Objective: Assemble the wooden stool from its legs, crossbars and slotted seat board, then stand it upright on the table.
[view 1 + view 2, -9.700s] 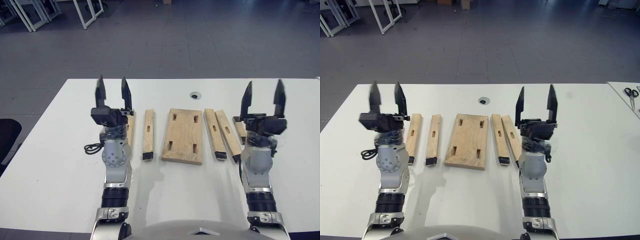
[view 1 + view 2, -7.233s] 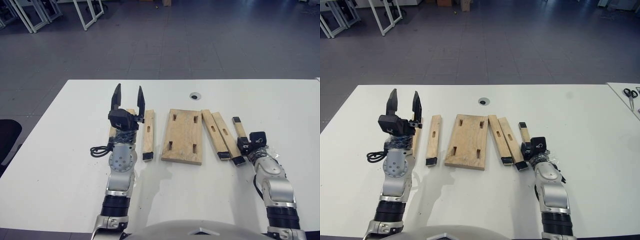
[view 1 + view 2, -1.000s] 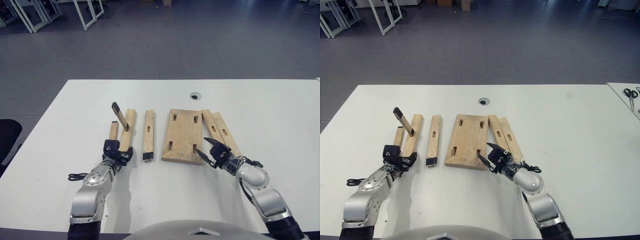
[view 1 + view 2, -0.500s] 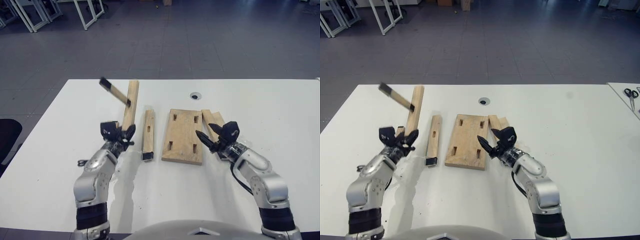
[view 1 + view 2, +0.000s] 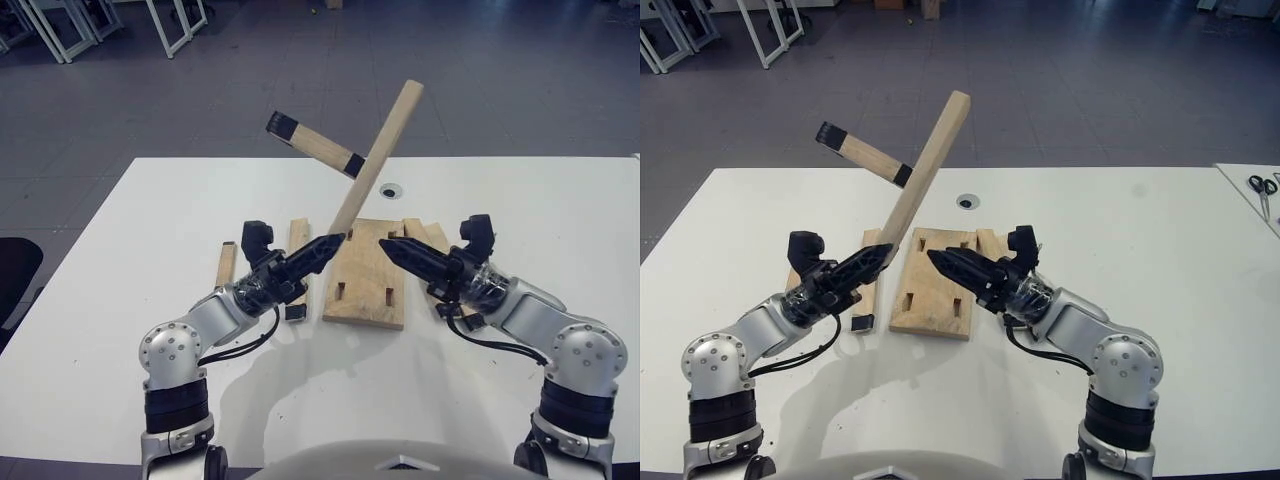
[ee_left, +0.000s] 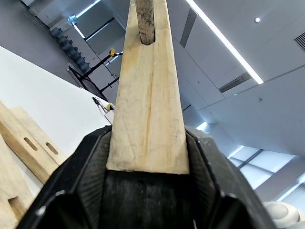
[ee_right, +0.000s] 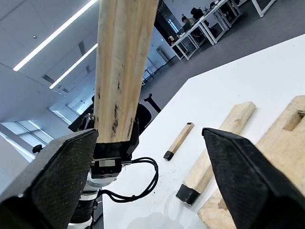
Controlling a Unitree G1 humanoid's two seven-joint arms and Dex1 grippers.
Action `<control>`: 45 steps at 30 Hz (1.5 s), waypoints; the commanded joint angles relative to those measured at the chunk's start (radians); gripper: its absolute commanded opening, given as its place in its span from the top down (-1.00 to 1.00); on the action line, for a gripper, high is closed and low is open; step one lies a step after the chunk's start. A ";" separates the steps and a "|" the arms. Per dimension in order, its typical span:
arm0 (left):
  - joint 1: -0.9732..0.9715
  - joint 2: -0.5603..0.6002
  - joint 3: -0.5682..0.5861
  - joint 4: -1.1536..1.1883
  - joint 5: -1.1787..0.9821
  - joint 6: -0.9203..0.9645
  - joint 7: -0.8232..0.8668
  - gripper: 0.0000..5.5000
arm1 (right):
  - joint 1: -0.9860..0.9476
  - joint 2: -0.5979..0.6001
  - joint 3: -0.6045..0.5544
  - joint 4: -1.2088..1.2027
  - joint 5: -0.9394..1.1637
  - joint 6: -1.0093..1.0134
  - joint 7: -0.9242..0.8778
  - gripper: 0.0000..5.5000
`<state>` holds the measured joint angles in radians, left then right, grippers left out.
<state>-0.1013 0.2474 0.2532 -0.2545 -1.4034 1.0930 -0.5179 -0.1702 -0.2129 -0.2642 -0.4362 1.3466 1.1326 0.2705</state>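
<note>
Currently the left gripper [image 5: 328,242] clamps a leg [image 5: 385,150], its crossbar [image 5: 312,146] slotted through, tilted above the seat board [image 5: 366,292]. The right gripper [image 5: 388,245] hangs spread, empty; next it likely takes that leg over from the left.

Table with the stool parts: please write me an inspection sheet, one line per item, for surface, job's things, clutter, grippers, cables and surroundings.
Surface: white table with a round cable port.
Job's things: seat board lies flat; held leg is raised and tilted, with a crossbar stuck through its slot; second leg and short crossbar lie left of the board; two more legs lie right of it, partly hidden.
Clutter: nothing seen.
Grippers: left gripper shut on the held leg's lower end; right gripper open above the seat board.
Cables: left-wrist cable and right-wrist cable, both black loops.
Surroundings: grey floor, white frames, scissors on a neighbouring table.
</note>
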 commanded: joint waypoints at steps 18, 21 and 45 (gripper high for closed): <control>0.016 0.183 -0.120 -0.063 -0.104 0.074 -0.108 0.26 | 0.006 -0.219 0.181 -0.022 0.436 -0.159 -0.178 -0.10; 0.009 0.210 -0.126 -0.056 -0.086 0.072 -0.138 0.26 | 0.016 -0.239 0.190 -0.020 0.424 -0.164 -0.171 0.13; -0.132 0.304 -0.503 0.124 0.990 -0.604 -0.059 -0.08 | -0.001 -0.433 0.110 0.067 0.047 -0.306 -0.012 0.26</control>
<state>-0.2401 0.4812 -0.0422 -0.1293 -0.7069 0.5931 -0.6129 -0.1399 -0.6043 -0.1323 -0.4120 1.5421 0.8745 0.2251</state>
